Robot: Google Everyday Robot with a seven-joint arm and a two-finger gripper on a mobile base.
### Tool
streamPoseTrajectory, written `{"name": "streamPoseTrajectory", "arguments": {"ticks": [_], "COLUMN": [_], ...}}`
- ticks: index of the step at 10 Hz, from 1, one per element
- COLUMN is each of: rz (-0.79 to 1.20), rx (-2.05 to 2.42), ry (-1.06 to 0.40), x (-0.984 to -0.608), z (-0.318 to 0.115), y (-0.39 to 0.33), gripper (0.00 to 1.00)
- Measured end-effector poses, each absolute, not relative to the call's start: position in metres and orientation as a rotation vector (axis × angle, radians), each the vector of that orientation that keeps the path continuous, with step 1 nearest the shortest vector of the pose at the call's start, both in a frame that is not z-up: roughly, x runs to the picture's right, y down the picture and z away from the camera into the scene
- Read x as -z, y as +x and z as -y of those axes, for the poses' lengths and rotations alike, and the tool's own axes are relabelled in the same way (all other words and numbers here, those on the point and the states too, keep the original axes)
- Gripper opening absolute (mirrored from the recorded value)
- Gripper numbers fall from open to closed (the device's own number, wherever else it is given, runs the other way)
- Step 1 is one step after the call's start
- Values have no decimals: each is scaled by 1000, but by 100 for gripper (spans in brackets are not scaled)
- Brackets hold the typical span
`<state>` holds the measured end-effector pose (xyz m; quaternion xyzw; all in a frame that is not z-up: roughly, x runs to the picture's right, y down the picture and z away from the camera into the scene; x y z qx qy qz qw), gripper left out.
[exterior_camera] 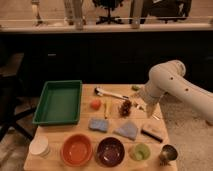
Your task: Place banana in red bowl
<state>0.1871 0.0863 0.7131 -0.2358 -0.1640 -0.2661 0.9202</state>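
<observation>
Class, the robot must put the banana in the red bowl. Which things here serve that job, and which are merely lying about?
Job: banana; red bowl; pincer, open, over the table beside the grapes.
Lying about: green tray, maroon bowl, grapes, white cup, metal cup.

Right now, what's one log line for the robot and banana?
tool: open, above table beside the grapes | banana: lying on table, not held | red bowl: empty, front edge
</observation>
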Motion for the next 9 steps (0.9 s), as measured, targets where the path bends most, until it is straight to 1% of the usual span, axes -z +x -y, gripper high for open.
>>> {"name": "streamPoseTrajectory", "arguments": {"ticks": [5,9], "rz": [354,427], "rx": [550,590], "ry": [-474,-474], "x": [-719,-763], "z": [-85,-65], "y": [183,138], "gripper": [80,80]}}
